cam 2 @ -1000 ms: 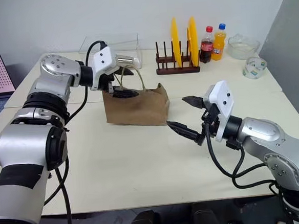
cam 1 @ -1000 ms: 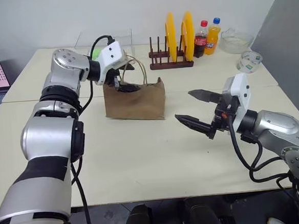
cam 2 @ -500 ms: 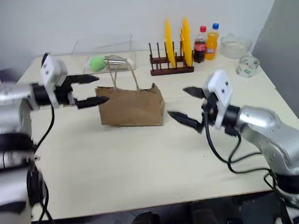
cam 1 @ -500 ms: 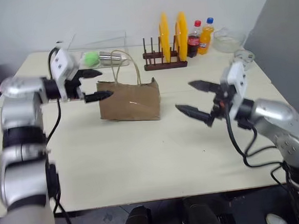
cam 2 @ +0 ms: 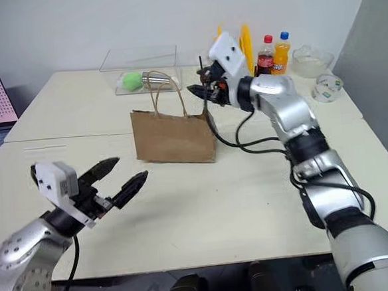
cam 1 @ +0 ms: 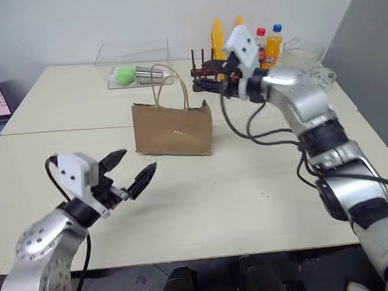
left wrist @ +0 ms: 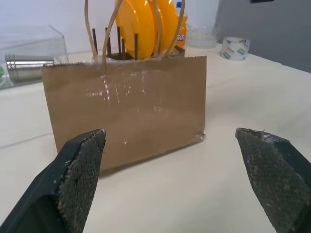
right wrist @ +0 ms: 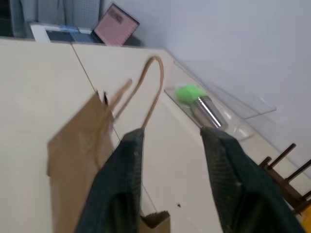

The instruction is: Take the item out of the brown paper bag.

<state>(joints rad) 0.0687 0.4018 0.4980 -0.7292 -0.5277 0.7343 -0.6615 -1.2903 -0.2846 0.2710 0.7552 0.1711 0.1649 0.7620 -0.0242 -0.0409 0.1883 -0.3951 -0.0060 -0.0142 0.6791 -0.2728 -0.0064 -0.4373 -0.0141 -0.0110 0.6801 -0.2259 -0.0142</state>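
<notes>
Two grippers are seen from the head views: the left gripper (cam 1: pixel 130 171) is held well above the table (cam 1: pixel 251 201), fingers spread wide with nothing between them, seemingly parked clear of the work. The right gripper (cam 2: pixel 200 92) is poised at the top right corner of the brown paper bag (cam 1: pixel 173 129), probably to reach its mouth; its fingers are partly drawn together, gripping nothing visible. In the left wrist view, the bag is shown upright, creased, its tan cord handles (left wrist: pixel 104 29) raised. In the right wrist view, one handle loop is framed beyond the fingers (right wrist: pixel 124 189)
</notes>
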